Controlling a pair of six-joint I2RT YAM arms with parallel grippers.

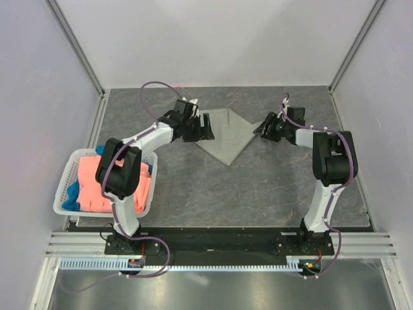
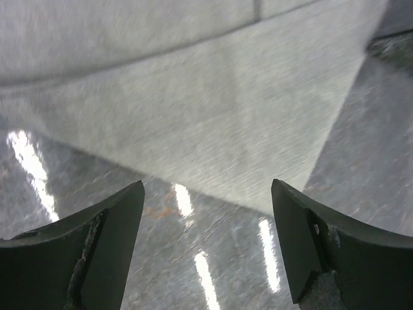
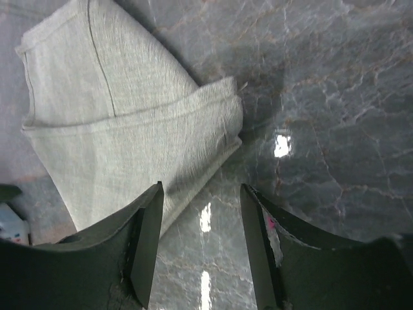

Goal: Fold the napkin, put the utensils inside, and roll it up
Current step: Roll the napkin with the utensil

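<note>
The dark marbled table (image 1: 258,194) carries a white basket (image 1: 64,177) at its left edge, filled with a coral-orange cloth (image 1: 90,181) and a blue cloth (image 1: 72,194). The light grey napkin (image 1: 222,132) lies at the far middle, folded into an uneven shape with its point towards the arms. The left gripper (image 1: 205,127) is at the napkin's left edge and the right gripper (image 1: 261,127) just off its right corner, each with fingers spread and holding nothing.
</note>
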